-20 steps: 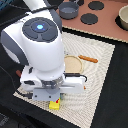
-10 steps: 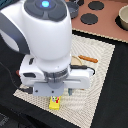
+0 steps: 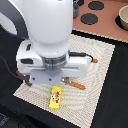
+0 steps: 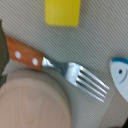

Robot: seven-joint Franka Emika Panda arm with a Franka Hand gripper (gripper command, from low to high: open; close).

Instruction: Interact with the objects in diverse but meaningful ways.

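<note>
A striped cloth mat [image 3: 100, 60] covers the dark bench [image 3: 115, 107] (a toy stove [image 3: 102, 15] sits beyond).

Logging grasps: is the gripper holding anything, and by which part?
Cannot be told: too little of the gripper's fingers shows in either view. The wooden-handled metal fork and the yellow flat packet lie free on the mat.

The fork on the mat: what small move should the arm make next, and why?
Probably a short descent straight toward the fork. In the wrist view it lies flat on the striped mat, its wooden handle beside a round wooden piece, the yellow packet apart from it. How far open the pincer's fingers are can't be told, so go slowly.
</note>
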